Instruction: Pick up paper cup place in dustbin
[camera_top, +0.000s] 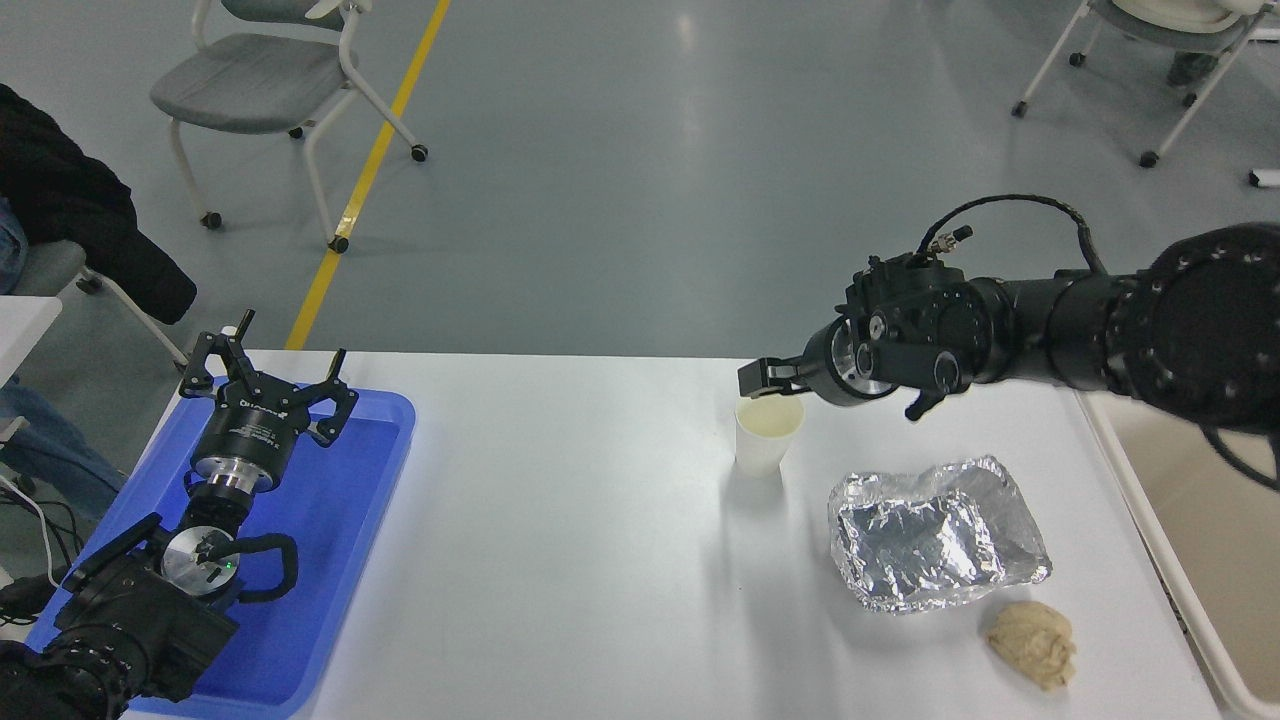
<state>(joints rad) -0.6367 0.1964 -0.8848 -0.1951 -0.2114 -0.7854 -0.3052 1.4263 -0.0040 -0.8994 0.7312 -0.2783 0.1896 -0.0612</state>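
Bare white tabletop (560, 540) lies open left of the small white paper cup (766, 436). To its right, a crumpled silver foil tray (935, 535) and a beige paper wad (1033, 642) stand before the cream plastic dustbin (1160, 560). The right end effector (765, 377) hangs over the cup's far rim.

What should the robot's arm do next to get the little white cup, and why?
Probably lower the right gripper a little, so its fingers come down around the paper cup. The gripper sits just above the cup's far rim, and the cup stands upright on the table, not yet held. The dustbin waits at the right edge. The left gripper is parked over the blue tray.
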